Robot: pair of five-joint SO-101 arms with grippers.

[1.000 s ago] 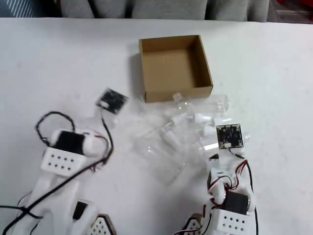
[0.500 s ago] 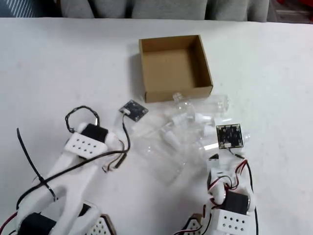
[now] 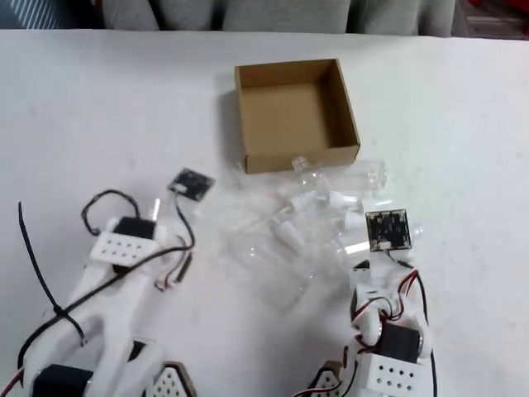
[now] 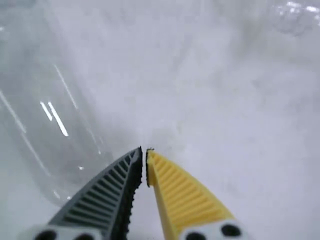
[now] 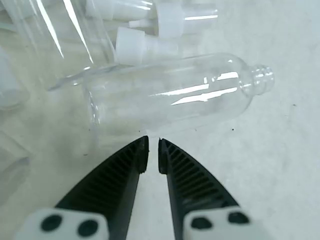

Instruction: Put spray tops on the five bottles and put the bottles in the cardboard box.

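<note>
White table (image 3: 74,107) carries the open cardboard box (image 3: 302,157), with clear bottles (image 3: 273,252) lying heaped just beside its near wall among white spray tops (image 3: 318,198), while the left gripper (image 4: 144,152) has its jaws together on nothing and the right gripper has its jaws slightly apart, holding nothing.

Bright even light streaks glare across the clear bottle (image 5: 170,100) and barely shadows the table (image 3: 99,99)

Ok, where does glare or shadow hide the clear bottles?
High view: the pile of clear bottles nearly blends into the white table, with only faint highlights; the cardboard box throws a soft shadow leftward. Right wrist view: bright glare streaks along the uncapped bottle. Left wrist view: thin highlights on a bottle wall beside the left end effector.
</note>
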